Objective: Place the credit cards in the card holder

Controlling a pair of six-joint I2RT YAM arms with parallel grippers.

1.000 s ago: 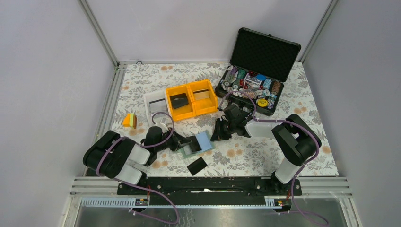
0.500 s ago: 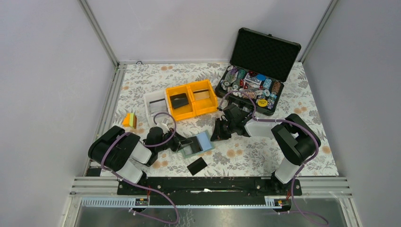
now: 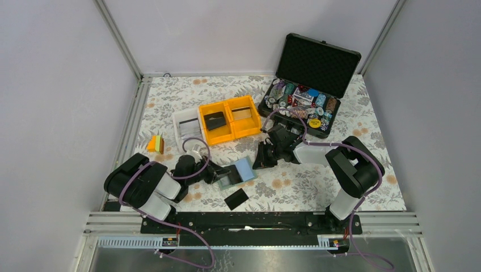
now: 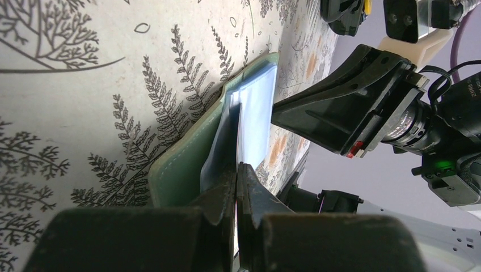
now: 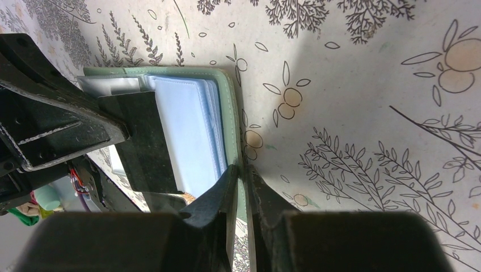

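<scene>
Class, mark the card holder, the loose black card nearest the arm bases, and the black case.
card holder [image 3: 243, 169], top external view, pale blue pocket page.
loose black card [image 3: 236, 199], top external view, centre of its face.
black case [image 3: 317, 58], top external view, foam-lined open lid.

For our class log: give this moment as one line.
left hand: shut on credit card | right hand: shut on card holder

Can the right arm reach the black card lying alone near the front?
Probably yes. That black card lies alone on the tablecloth, nothing covering it. But the right gripper is pinching the edge of the card holder, so it would need to let go first.
</scene>
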